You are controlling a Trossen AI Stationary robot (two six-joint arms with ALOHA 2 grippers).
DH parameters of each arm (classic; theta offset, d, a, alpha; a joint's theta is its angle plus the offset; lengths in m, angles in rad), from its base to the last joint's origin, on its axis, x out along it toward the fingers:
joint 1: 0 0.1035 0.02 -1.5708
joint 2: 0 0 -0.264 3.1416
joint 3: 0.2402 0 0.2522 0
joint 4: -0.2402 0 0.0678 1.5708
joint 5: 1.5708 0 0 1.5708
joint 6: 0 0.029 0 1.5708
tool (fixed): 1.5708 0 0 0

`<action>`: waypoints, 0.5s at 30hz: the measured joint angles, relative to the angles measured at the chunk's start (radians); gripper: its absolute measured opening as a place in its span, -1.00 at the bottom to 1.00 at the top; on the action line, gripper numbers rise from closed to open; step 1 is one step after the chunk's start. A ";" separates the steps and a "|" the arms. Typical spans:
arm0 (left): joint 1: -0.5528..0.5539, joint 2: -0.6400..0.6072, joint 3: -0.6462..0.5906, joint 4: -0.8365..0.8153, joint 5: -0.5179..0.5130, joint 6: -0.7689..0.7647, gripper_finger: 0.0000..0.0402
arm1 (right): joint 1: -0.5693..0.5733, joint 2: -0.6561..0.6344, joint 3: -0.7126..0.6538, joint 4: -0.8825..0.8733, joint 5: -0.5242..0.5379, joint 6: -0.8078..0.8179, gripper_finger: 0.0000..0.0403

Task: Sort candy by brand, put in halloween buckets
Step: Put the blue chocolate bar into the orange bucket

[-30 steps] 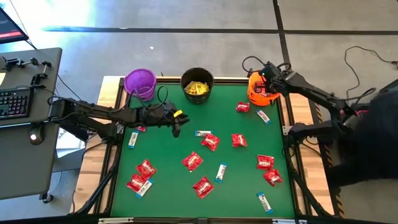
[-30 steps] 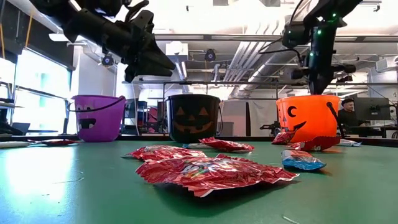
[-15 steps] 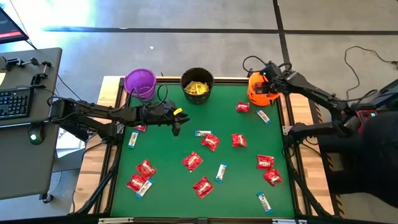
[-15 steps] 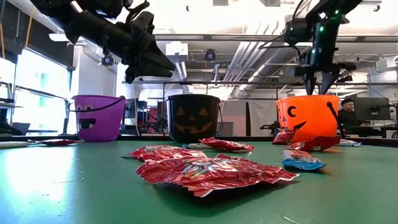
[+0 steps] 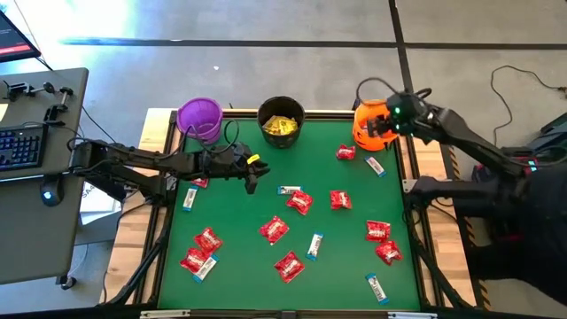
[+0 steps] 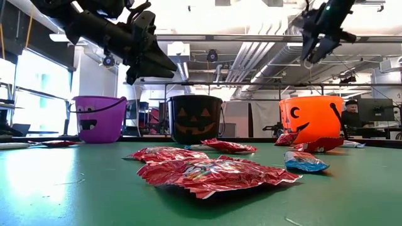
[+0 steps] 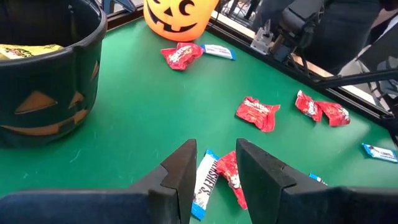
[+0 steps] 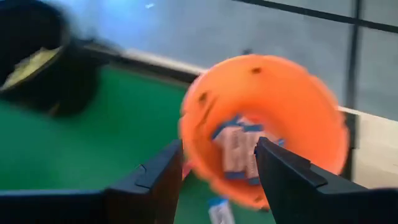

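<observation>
Right tool (image 8: 214,177) released, hovering above orange bucket (image 5: 370,126) at surface (image 5: 239,208) far edge; white-and-blue bars (image 8: 239,149) inside, below it. Left tool (image 7: 214,171) released, empty, over white-and-blue bar (image 7: 204,186) beside red packet (image 7: 231,177); black bucket (image 7: 46,68) beyond.

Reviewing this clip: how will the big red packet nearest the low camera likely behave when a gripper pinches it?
The red packet looks crinkled and glossy, so it probably flexes rather than staying stiff, and may slip between the fingers. It lies flat and thin on the green table, so it seems light, and unlikely to roll.
</observation>
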State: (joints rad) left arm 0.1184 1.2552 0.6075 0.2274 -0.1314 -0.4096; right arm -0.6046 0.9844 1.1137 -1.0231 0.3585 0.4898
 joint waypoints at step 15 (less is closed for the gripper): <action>-0.002 0.000 0.000 -0.058 0.009 -0.006 -0.47 | 0.606 -0.005 -0.030 -0.231 0.055 0.366 -0.06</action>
State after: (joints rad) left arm 0.1169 1.2552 0.6075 0.1693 -0.1223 -0.4156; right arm 0.0012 0.9798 1.0841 -1.2545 0.4132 0.8557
